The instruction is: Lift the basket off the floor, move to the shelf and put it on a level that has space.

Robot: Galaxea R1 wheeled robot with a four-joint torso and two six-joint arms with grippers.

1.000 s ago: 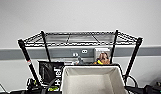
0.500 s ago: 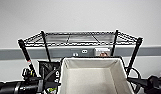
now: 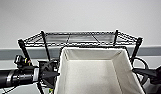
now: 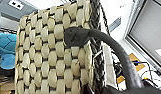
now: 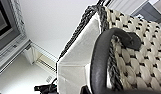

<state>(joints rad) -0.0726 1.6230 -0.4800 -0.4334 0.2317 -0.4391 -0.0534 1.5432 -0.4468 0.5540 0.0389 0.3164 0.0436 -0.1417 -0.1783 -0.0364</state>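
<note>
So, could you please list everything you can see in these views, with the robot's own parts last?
basket: one, tan-and-dark weave, cream lining, held up before the shelf's top tier.
loop handles: two, dark, one at each end of the basket.
shelf: one, black wire rack, against the wall; its top level is bare.
plush toy: one, blue, beside the basket.
wall: white, grey band lower down.
left arm: black and silver, at the basket's left end.
right arm: black, at its right end.
</note>
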